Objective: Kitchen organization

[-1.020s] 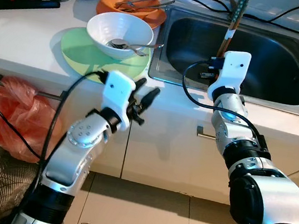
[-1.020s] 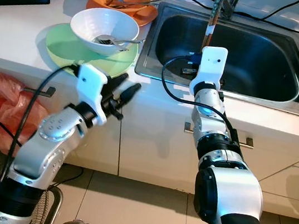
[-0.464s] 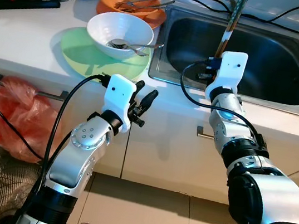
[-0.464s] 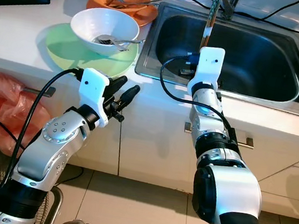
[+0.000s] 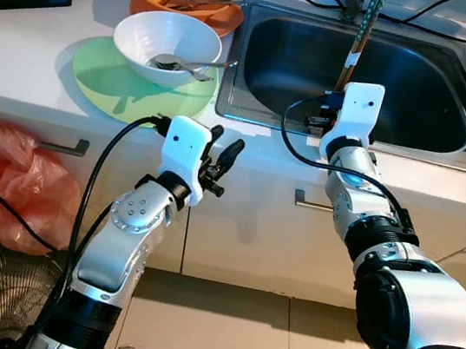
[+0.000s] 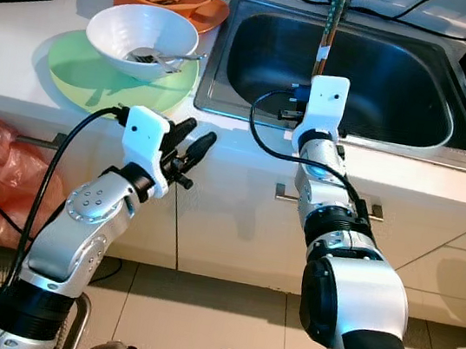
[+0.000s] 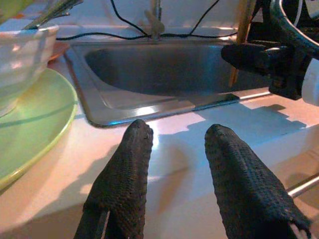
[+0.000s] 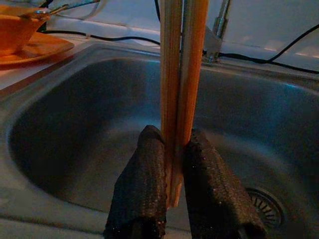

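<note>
Right gripper (image 8: 172, 174) held the chopsticks (image 8: 177, 89) upright over the sink (image 5: 448, 145), jaws clamped on their lower ends, while left gripper (image 7: 174, 164) hovered at the tabletop's front edge, jaws apart; judged best lowered slowly, keeping the pair vertical and together.

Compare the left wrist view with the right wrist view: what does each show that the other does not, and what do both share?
Left wrist view alone: the open left gripper over the counter edge, the green plate and the white bowl on it. Right wrist view alone: the drain. Both share the right gripper shut on upright chopsticks over the basin, the steel sink, the tap and the cables behind it.
</note>
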